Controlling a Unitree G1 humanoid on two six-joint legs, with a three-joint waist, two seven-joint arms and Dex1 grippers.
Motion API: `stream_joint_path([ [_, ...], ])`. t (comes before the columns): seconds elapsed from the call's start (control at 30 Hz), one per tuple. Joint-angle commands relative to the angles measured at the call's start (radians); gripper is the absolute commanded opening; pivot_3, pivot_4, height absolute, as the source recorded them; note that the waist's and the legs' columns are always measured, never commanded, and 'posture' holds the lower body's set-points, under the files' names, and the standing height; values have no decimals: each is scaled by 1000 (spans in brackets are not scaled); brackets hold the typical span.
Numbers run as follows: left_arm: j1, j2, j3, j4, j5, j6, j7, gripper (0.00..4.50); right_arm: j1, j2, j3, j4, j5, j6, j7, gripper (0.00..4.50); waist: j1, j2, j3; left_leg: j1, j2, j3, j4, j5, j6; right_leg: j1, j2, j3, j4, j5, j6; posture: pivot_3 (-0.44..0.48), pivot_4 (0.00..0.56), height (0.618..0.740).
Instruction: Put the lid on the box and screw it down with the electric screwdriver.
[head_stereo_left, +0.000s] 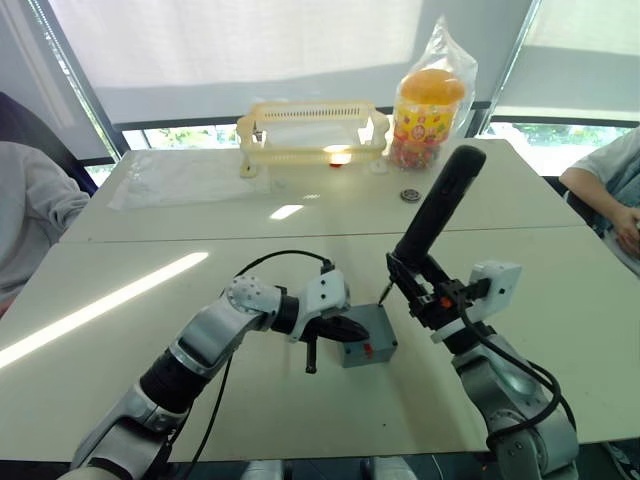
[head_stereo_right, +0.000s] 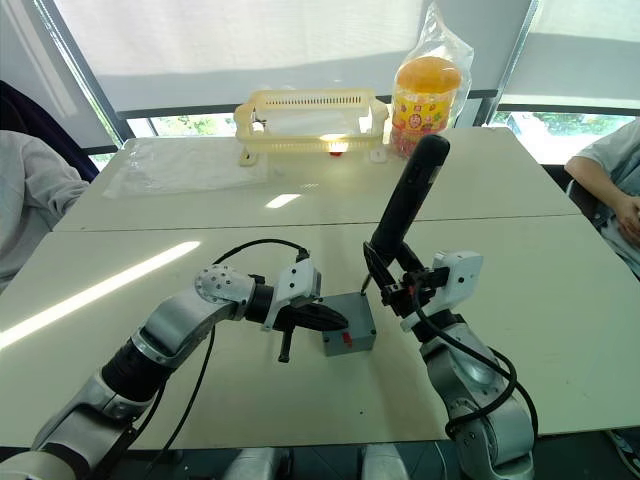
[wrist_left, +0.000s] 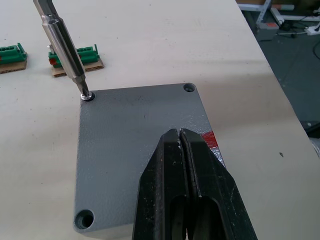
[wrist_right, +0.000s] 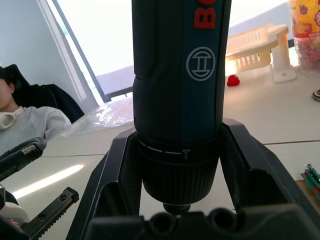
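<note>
The desk (head_stereo_left: 130, 362) carries everything, and the work sits near its front edge between the two arms. The electric screwdriver (head_stereo_left: 437, 212) is the biggest piece in play: it leans with its butt toward 1 o'clock and its metal bit (wrist_left: 64, 47) comes down onto a screw (wrist_left: 87, 96) at one corner of the lid (wrist_left: 135, 145). The right gripper (head_stereo_left: 425, 290) has its fingers clamped around the tool's collar. The lid lies flat and square on the box (head_stereo_left: 366, 337), whose red mark (head_stereo_left: 367, 349) faces 6 o'clock. The left gripper (wrist_left: 185, 165) has its fingers pressed together, and they appear to rest on the lid to pin it.

Judging by this, the step is driving the first corner screw. To do it well:

- Bring the tool closer to upright over the screw, so the tilted bit does not slip out of the head.
- Push along the bit's axis, lightly, and hold the left press steady so the box cannot spin.
- Two other corner holes (wrist_left: 83, 219) (wrist_left: 189, 88) look empty; go diagonal next.

Two green connector pieces (wrist_left: 75, 56) lie beyond the box, clear of the work.
</note>
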Motion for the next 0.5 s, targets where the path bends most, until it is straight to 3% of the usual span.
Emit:
stream_joint_path([
  [0.03,14,14,-14,5,22,12,1,0,-2,5,-8,-33,-6,-52,14,1775,0,0,0,0,0,0,0,0,0,0,0,0,0,0,0,0,150,740],
  [0.5,15,17,-11,3,22,12,4,0,-3,11,-3,15,-38,-101,38,1775,0,0,0,0,0,0,0,0,0,0,0,0,0,0,0,0,150,740],
])
